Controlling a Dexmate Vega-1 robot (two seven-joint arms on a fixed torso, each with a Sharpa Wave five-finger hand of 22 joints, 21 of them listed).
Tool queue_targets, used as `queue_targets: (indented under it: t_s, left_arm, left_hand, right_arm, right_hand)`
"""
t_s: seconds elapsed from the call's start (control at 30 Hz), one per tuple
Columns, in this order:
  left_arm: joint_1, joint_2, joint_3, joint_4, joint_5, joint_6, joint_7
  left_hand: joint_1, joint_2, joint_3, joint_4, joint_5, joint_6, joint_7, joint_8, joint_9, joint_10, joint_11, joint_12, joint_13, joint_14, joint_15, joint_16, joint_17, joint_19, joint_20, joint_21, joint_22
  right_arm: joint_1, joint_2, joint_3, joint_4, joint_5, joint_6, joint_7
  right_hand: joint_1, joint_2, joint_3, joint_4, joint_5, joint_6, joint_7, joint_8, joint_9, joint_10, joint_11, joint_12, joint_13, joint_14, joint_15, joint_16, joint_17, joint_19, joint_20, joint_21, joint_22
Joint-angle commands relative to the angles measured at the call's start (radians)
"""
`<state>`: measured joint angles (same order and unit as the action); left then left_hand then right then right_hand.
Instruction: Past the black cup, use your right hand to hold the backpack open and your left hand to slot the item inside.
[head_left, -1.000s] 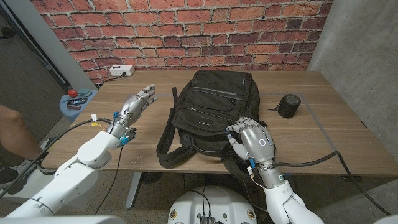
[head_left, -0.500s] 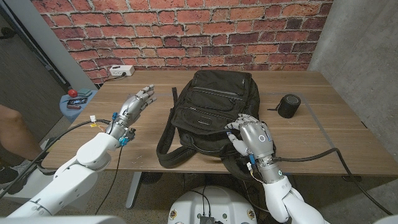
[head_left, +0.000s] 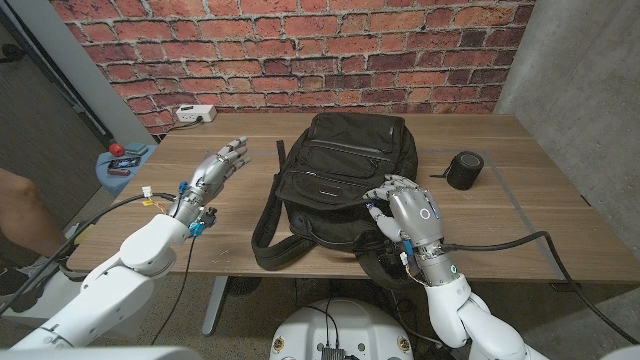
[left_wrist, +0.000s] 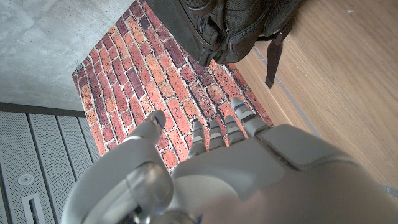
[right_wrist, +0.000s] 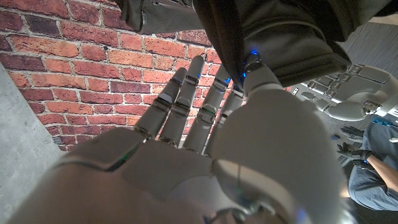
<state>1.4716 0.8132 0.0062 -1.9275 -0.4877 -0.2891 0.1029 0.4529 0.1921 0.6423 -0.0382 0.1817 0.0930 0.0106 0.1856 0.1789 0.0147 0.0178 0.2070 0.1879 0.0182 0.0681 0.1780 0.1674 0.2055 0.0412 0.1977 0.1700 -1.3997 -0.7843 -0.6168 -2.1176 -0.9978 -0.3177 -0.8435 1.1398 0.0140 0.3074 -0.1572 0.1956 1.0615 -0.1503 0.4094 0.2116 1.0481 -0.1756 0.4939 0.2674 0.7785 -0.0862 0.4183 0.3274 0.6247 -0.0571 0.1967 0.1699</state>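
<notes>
Fingers of the right hand (head_left: 412, 212) curl on the black fabric backpack (head_left: 335, 180) at desk (head_left: 520, 200) centre; left hand (head_left: 215, 170), spread and empty, hovers at nine o'clock.

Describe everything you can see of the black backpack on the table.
The black backpack looks like woven fabric and lies flat in the middle of the wooden table, front up, with zipped pockets and a strap trailing at its left side. The right hand rests on its near right part, fingers on the fabric. It looks open.
</notes>
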Motion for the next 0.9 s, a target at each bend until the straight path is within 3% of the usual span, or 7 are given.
queue_targets:
  t_s: [0.03,0.17,0.23,0.3,0.9]
  left_arm:
    - [0.082,0.015,-0.066,-0.061,0.075,0.032,0.038]
    - [0.117,0.015,-0.098,-0.086,0.104,0.055,0.049]
    - [0.136,0.015,-0.116,-0.103,0.125,0.073,0.057]
    - [0.152,0.011,-0.131,-0.114,0.144,0.085,0.063]
    - [0.268,-0.056,-0.247,-0.247,0.309,0.24,0.087]
  left_hand:
    - [0.012,-0.002,0.0,-0.006,0.01,0.012,0.0,0.006,0.006,0.006,0.007,0.004,0.002,0.011,0.003,0.005,0.003,0.009,0.007,0.003,0.005]
    - [0.015,-0.002,0.001,-0.008,0.01,0.013,0.0,0.005,0.005,0.008,0.002,0.004,0.002,0.013,0.011,0.006,0.002,0.009,0.012,0.002,0.005]
    - [0.018,-0.002,-0.001,-0.008,0.01,0.014,-0.003,0.004,0.005,0.01,-0.003,0.004,0.002,0.019,0.041,0.007,0.004,0.009,0.044,0.003,0.007]
    - [0.019,-0.002,-0.001,-0.009,0.01,0.016,-0.006,0.005,0.005,0.016,-0.005,0.006,0.002,0.021,0.052,0.007,0.004,0.009,0.05,0.003,0.007]
    - [0.04,-0.017,-0.005,-0.037,0.013,0.077,0.008,0.018,0.005,0.11,0.001,0.033,0.003,0.053,0.048,0.011,0.002,0.029,0.052,0.01,0.008]
  right_arm:
    - [0.011,-0.003,0.021,0.0,0.011,0.023,0.004]
    - [0.019,-0.003,0.024,0.006,0.01,0.028,0.008]
    - [0.027,-0.005,0.025,0.012,0.01,0.036,0.01]
    - [0.035,-0.003,0.027,0.017,0.014,0.042,0.01]
    - [0.087,0.009,0.038,0.048,0.047,0.105,0.001]
  right_hand:
    - [0.0,0.01,-0.007,-0.001,-0.001,0.013,-0.005,0.006,0.003,0.008,0.001,0.005,0.002,0.009,-0.149,0.005,0.003,0.01,-0.091,0.008,0.004]
    - [0.002,0.011,-0.009,0.0,-0.002,0.013,-0.007,0.006,0.003,0.011,0.0,0.005,0.001,0.011,-0.15,0.004,0.003,0.009,-0.092,0.008,0.005]
    - [0.002,0.011,-0.01,0.0,-0.002,0.014,-0.007,0.006,0.003,0.011,0.0,0.006,0.002,0.012,-0.149,0.004,0.003,0.009,-0.091,0.008,0.005]
    - [0.002,0.012,-0.011,0.001,-0.002,0.014,-0.007,0.006,0.003,0.013,0.0,0.006,0.002,0.012,-0.148,0.003,0.003,0.008,-0.092,0.008,0.005]
    - [0.013,0.017,-0.019,0.001,-0.002,0.023,-0.006,0.009,0.001,0.024,-0.002,0.005,-0.001,0.023,-0.151,0.004,0.006,0.008,-0.095,0.007,0.005]
